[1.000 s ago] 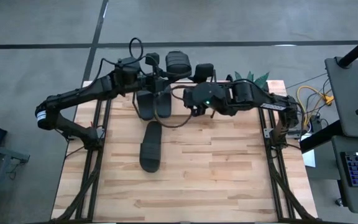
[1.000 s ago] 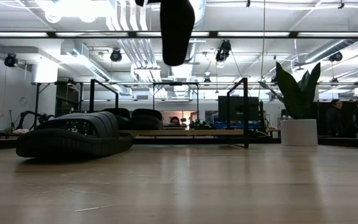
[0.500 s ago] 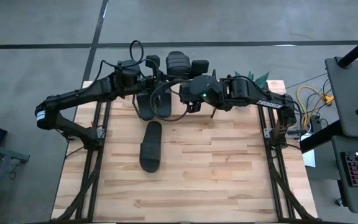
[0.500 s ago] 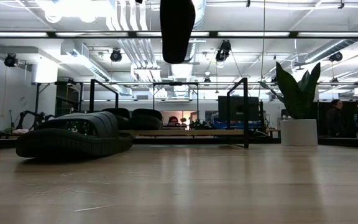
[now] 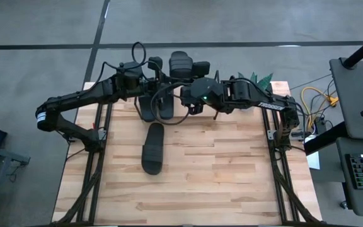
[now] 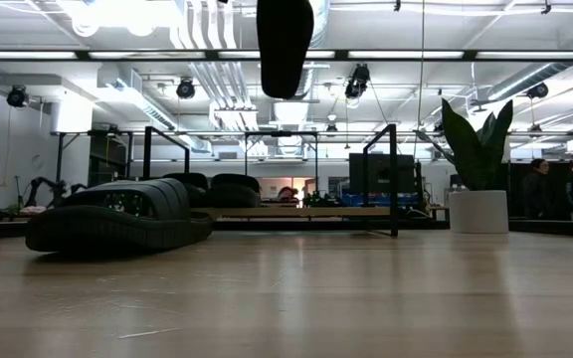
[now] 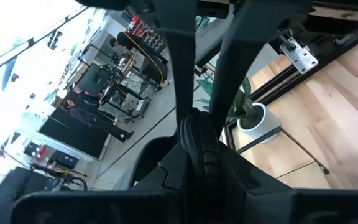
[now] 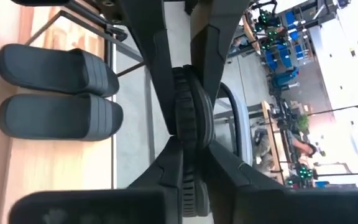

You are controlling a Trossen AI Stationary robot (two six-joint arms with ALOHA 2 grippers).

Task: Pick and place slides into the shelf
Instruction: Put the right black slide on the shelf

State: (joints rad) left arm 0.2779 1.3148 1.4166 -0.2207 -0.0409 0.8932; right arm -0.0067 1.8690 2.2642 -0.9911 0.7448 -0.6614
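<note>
Grippers are both pinching one raised slide (image 6: 285, 45): left gripper (image 7: 201, 118) and right gripper (image 8: 185, 118) are each clamping tight on its sole edge. Two slides (image 8: 58, 93) are sitting on the shelf (image 6: 296, 211) just beside the right gripper. Fourth slide (image 5: 153, 148) is lying on the tabletop, well apart from both.

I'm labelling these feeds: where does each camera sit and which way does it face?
High: above the table, facing straight down; both arms, left pincer and right pincer on the lifted slide.
Low: tabletop height, facing level toward the shelf; no arm, only that slide hanging.
Left wrist: on the left arm, looking past its fingers clamping the slide.
Right wrist: same on the right arm; two shelved slides beyond.
Shared: all show the lifted slide.
</note>
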